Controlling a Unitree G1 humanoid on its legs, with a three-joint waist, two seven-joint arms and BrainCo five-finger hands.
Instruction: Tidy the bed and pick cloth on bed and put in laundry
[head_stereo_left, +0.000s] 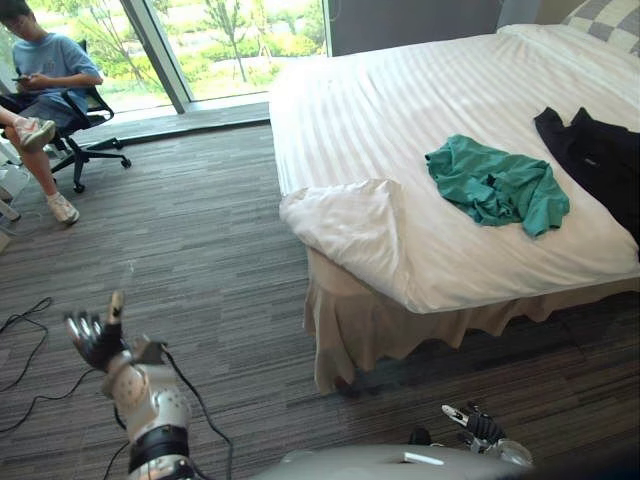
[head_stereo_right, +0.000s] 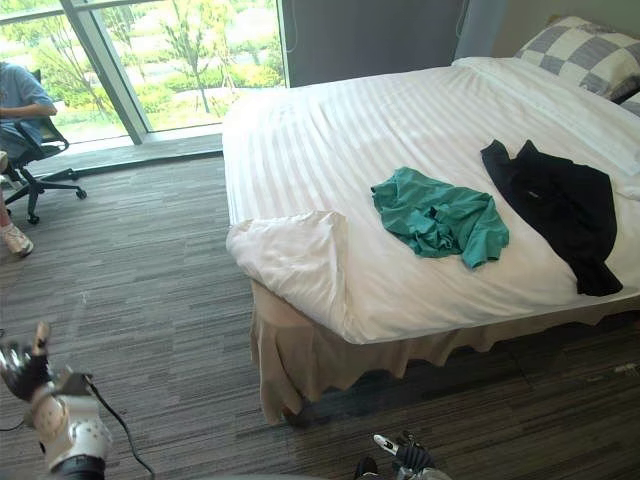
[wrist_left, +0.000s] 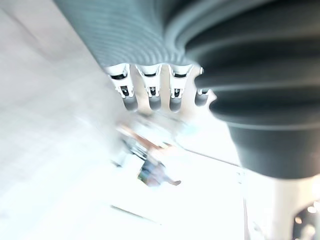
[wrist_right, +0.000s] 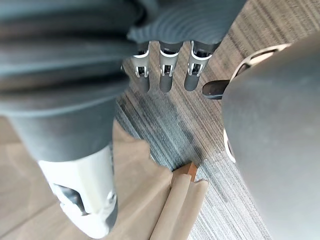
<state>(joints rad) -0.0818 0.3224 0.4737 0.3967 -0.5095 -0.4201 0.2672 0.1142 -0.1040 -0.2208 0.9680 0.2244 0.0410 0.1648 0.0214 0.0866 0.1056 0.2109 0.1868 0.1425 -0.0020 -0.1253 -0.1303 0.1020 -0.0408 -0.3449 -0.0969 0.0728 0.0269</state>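
A crumpled green cloth (head_stereo_left: 497, 185) lies on the white bed (head_stereo_left: 400, 110) near its foot edge. A black garment (head_stereo_right: 560, 205) is spread out to its right. At the bed's near corner the white cover (head_stereo_left: 345, 220) is folded back and hangs over the side. My left hand (head_stereo_left: 97, 338) is raised over the carpet, well left of the bed, fingers relaxed and holding nothing. My right hand (head_stereo_left: 482, 424) hangs low in front of the bed skirt, also open and empty; its fingers (wrist_right: 167, 75) point down at the carpet.
A grey checkered pillow (head_stereo_right: 580, 50) lies at the head of the bed. A person sits on a wheeled office chair (head_stereo_left: 75, 125) at the far left by the tall window (head_stereo_left: 230, 40). Grey carpet (head_stereo_left: 190, 250) spreads between chair and bed. A beige bed skirt (head_stereo_left: 370, 330) hangs to the floor.
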